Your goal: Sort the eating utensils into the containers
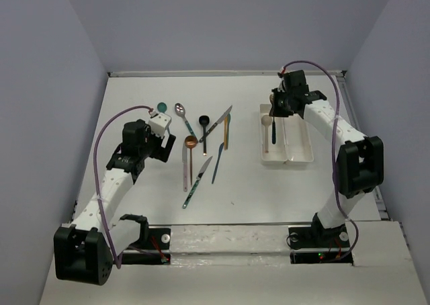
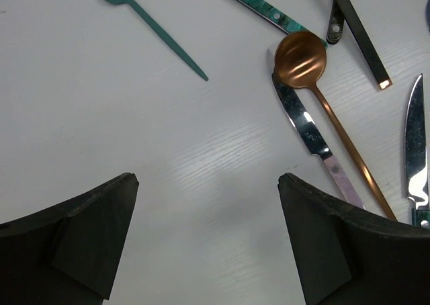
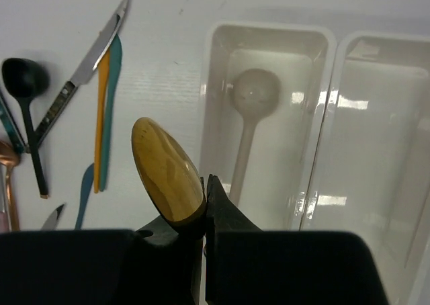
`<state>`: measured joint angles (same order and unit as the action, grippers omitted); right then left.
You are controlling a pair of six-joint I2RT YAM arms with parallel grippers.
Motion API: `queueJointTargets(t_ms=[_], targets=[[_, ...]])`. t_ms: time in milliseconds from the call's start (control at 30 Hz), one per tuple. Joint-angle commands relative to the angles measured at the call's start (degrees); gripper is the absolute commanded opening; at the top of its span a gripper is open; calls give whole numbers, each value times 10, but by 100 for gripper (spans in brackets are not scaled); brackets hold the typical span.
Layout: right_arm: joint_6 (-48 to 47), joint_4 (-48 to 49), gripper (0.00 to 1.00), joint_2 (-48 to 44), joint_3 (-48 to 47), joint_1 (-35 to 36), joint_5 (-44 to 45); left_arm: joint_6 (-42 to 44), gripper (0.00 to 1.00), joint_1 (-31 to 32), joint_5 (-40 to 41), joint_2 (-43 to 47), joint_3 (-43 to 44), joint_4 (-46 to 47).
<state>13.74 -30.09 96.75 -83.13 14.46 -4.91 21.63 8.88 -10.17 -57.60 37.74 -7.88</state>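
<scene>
Gold spoon point(image 3: 168, 174) is clamped at the neck in the shut right gripper point(image 3: 205, 211), bowl forward. In the wrist view it sits just left of the near tray point(image 3: 269, 33) wall. That tray runs lengthwise away from the camera, with the beige spoon point(image 3: 254, 93) lying along it. The drop probably needs a slight rightward shift. Left gripper point(image 2: 208, 181) hangs wide open and empty over the table point(image 2: 101, 117), copper spoon point(image 2: 301, 56) ahead to its right.

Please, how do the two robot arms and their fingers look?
The left arm and the right arm have white links and black joints. A purple cable loops along each. The fingers are black and wedge-shaped.
</scene>
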Motion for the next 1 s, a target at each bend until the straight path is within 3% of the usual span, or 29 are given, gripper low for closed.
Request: queueJointTargets(t_ms=[0, 67, 233, 267, 400, 600, 733, 767, 867, 967], targets=[[-17, -40, 0, 36, 5, -6, 11, 14, 99, -3, 20, 23, -19, 62], [-18, -38, 2, 63, 2, -6, -4, 17, 99, -4, 16, 28, -28, 71], [-9, -33, 21, 105, -4, -6, -1, 20, 99, -4, 21, 28, -45, 75], [-7, -33, 29, 109, -5, -6, 6, 21, 99, -4, 22, 28, -49, 88], [-2, -34, 45, 92, -6, -6, 16, 25, 99, -5, 22, 28, -69, 104], [29, -38, 47, 1, -15, 17, 45, 19, 99, -11, 28, 22, -76, 122], [50, -5, 47, -49, -11, 147, 153, 11, 99, -16, 34, 24, -77, 129], [58, 18, 47, -49, -12, 202, 168, 7, 99, -21, 42, 24, -77, 132], [65, 58, 47, -9, -33, 273, 162, -10, 99, -43, 66, 32, -82, 156], [56, 64, 48, 83, -100, 297, 159, -25, 99, -69, 89, 62, -104, 199]])
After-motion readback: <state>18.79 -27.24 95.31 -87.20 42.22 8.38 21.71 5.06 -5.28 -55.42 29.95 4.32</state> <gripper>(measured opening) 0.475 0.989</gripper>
